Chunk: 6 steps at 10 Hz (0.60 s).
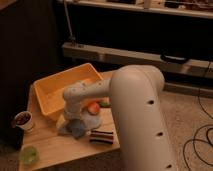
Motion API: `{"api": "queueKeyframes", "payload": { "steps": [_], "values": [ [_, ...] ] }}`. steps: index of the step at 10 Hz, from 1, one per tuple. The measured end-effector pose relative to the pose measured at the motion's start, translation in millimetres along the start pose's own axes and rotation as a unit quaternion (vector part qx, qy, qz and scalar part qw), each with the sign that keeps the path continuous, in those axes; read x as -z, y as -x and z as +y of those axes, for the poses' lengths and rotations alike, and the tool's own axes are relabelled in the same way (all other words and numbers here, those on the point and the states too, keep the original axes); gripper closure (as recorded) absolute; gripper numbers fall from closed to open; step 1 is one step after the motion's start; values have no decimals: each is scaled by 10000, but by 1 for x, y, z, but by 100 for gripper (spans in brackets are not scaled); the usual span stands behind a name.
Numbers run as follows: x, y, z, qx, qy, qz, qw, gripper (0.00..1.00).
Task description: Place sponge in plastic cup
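The blue-grey shape over the wooden table, at the edge of a pale cloth, is my gripper. My gripper hangs at the end of the white arm, pointing down over the table, open, its tips largely hidden by the wrist. The light-green plastic cup stands at the table's near left corner, well apart from the gripper to its lower left.
A yellow tray fills the back of the table. A white cup with dark contents stands at the left edge. A dark striped block lies right of my gripper. An orange item rests on the cloth.
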Motion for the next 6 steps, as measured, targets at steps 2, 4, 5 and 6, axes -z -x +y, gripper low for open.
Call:
{"api": "queueKeyframes", "payload": {
  "steps": [2,4,5,6],
  "values": [
    [1,0,0,2,-6,3,10000,20],
    [10,-1,-3,-30,-45,17,10000,20],
    [10,-2,-3,-30,-45,22,10000,20],
    [10,-2,-2,-21,-46,29,10000,20]
  ]
}}
